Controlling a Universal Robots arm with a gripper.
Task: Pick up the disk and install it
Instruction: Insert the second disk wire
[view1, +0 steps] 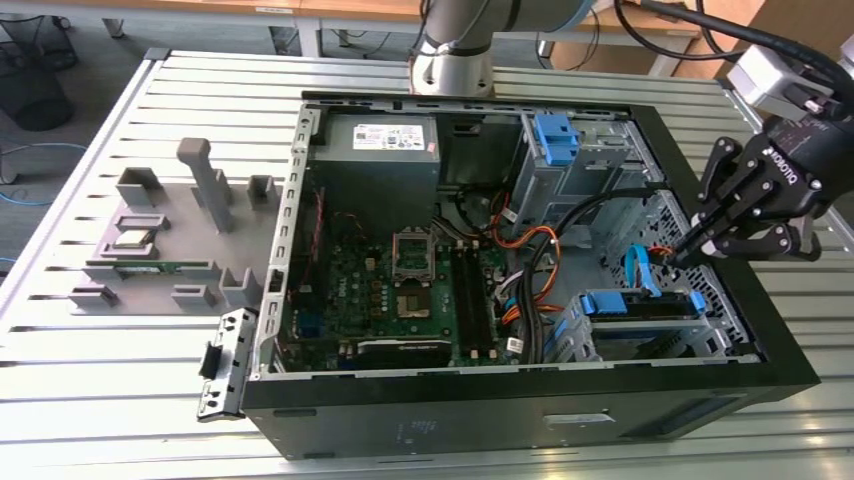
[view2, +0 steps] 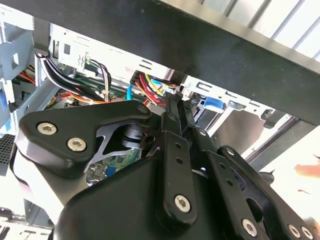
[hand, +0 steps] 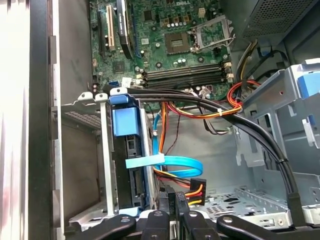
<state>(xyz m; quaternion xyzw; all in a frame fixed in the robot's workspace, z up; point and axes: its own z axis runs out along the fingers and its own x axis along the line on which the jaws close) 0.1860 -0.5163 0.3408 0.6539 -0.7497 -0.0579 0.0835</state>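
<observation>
The disk (view1: 641, 304) sits in the lower drive cage of the open computer case (view1: 534, 400), at the exterior view's right, clipped in its blue bracket. In the first wrist view the disk (hand: 131, 165) stands edge-on in that cage under the blue bracket tab. My gripper (view1: 678, 256) hangs just above and beside the cage, near the case's right wall, with its black fingers (hand: 172, 202) closed on a cable. The second wrist view shows the closed fingertips (view2: 176, 112) pointing into the case.
A lone blue bracket (view1: 553, 136) sits in the upper cage. Black cable bundles (hand: 240, 120) and a blue flat cable (hand: 175, 162) cross the space beside the disk. The motherboard (view1: 400, 280) and grey power-supply box (view1: 379, 140) lie toward the left. A grey parts fixture (view1: 160, 240) stands outside the case.
</observation>
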